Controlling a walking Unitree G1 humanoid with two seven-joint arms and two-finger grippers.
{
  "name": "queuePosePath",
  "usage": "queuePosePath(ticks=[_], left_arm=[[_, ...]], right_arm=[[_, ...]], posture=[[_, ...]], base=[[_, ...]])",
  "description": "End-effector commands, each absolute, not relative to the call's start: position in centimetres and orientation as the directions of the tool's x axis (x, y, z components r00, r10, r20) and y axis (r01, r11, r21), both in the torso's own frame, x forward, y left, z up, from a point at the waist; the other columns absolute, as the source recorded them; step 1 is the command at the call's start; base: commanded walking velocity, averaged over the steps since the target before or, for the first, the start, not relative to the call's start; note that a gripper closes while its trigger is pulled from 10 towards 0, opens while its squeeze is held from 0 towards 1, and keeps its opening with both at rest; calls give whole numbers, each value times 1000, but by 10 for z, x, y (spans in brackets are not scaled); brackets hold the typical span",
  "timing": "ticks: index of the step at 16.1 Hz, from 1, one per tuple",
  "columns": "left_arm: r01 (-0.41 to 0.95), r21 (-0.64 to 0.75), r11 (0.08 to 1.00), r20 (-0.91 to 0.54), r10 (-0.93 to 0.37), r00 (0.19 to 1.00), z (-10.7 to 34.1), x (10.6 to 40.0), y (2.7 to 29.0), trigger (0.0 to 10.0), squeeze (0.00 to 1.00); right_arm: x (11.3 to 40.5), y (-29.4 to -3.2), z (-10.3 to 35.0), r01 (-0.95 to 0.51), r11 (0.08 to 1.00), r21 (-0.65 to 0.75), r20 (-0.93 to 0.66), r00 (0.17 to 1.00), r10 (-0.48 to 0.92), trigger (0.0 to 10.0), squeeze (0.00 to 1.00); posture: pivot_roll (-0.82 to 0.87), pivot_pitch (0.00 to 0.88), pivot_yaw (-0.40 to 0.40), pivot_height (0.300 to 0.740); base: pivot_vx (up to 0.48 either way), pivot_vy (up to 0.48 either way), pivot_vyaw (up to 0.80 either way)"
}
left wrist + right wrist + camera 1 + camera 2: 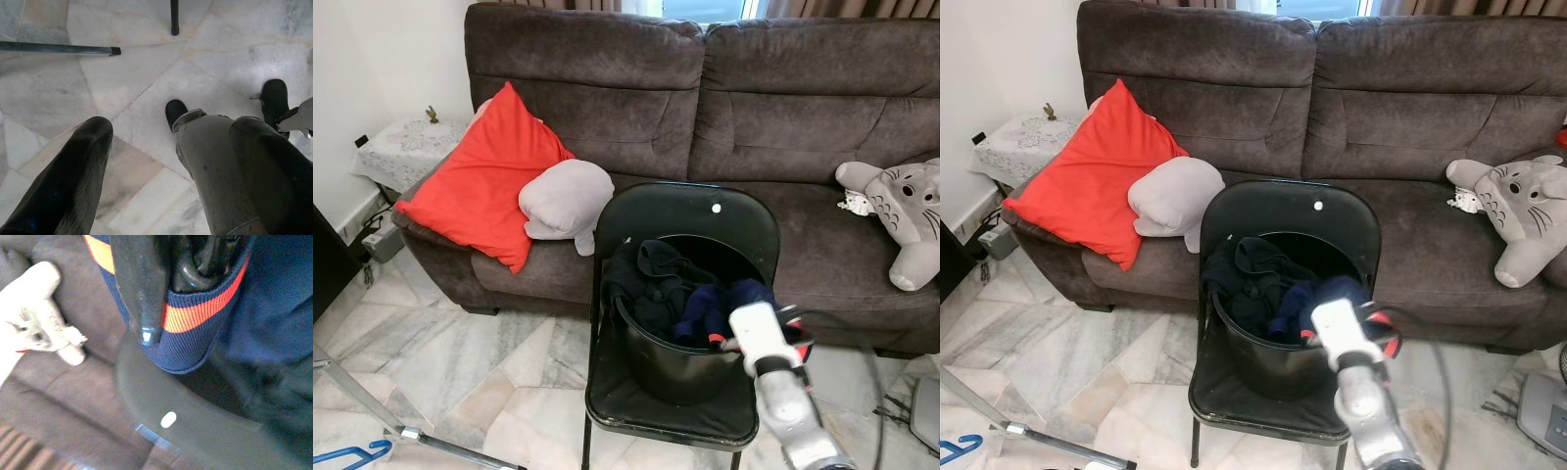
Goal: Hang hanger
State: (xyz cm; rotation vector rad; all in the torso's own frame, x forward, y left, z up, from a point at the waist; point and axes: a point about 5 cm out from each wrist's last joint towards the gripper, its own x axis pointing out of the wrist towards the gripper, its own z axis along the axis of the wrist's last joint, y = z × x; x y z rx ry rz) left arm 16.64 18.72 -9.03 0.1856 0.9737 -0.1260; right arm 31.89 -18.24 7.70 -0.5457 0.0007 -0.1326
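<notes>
Marble floor (460,352) lies open on the robot's left of a black folding chair (690,220) standing before a brown sofa (705,98); the chair's seat edge is nearest the camera. On the seat sits a black bucket (671,367) filled with dark clothes (651,279). The right gripper (161,298) is at the bucket's near rim, fingers pinched on a navy garment (205,308) with an orange band; a black loop shows between them, identity uncertain. A blue hanger (347,455) lies flat at the floor's near left corner beside a metal bar (440,443), its long axis roughly sideways. The left gripper (166,161) hangs spread above the floor.
</notes>
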Motion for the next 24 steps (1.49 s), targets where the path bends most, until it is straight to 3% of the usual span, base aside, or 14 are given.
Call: queuePosePath(ticks=[1, 9, 10, 11, 12, 13, 15, 16, 17, 19, 24], left_arm=[[195, 104, 975, -845, -16, 534, -93, 161, 189, 10000, 0], [200, 103, 974, -847, -20, 531, -93, 160, 189, 10000, 0], [200, 103, 974, -847, -20, 531, -93, 160, 189, 10000, 0], [199, 103, 975, -847, -19, 531, -93, 160, 189, 10000, 0], [200, 104, 974, -847, -19, 531, -93, 160, 189, 10000, 0], [199, 103, 975, -847, -19, 531, -93, 160, 189, 10000, 0], [199, 104, 975, -847, -18, 531, -93, 160, 189, 10000, 0], [200, 104, 974, -848, -18, 530, -93, 160, 189, 10000, 0], [199, 104, 975, -847, -18, 531, -93, 160, 189, 10000, 0], [199, 103, 974, -848, -19, 530, -93, 160, 189, 10000, 0], [204, 101, 974, -849, -22, 528, -93, 160, 189, 10000, 0]], right_arm=[[315, -182, 82, 154, 859, -489, 57, 988, -145, 0, 0], [290, -173, 56, 60, 863, -501, -80, 990, -116, 0, 0], [291, -176, 58, 64, 862, -503, -83, 989, -123, 1373, 0], [294, -179, 62, 73, 858, -508, -77, 989, -130, 9882, 0], [298, -181, 66, 79, 859, -507, -67, 989, -131, 10000, 0], [300, -182, 69, 84, 857, -508, -58, 990, -132, 10000, 157], [305, -185, 73, 93, 853, -513, -46, 990, -136, 10000, 961], [307, -187, 76, 92, 845, -527, -41, 990, -133, 10000, 937], [312, -190, 79, 94, 829, -551, -34, 990, -135, 10000, 576], [315, -196, 83, 110, 825, -554, -29, 988, -150, 10000, 0], [309, -206, 71, 100, 814, -573, -94, 978, -186, 10000, 0]], posture=[[-5, 56, 21, 740], [-10, 57, 19, 740], [-9, 56, 18, 740], [-9, 56, 18, 740], [-10, 58, 19, 740], [-10, 58, 19, 740], [-10, 58, 19, 740], [-9, 58, 21, 740], [-9, 58, 21, 740], [-7, 57, 20, 740], [-10, 58, 25, 740]], base=[[0, 0, 0], [0, 0, 0], [0, 0, 0], [0, 0, 0], [0, 0, 0], [0, 0, 0], [0, 0, 0], [0, 0, 0], [0, 0, 0], [0, 0, 0], [0, 0, 0]])
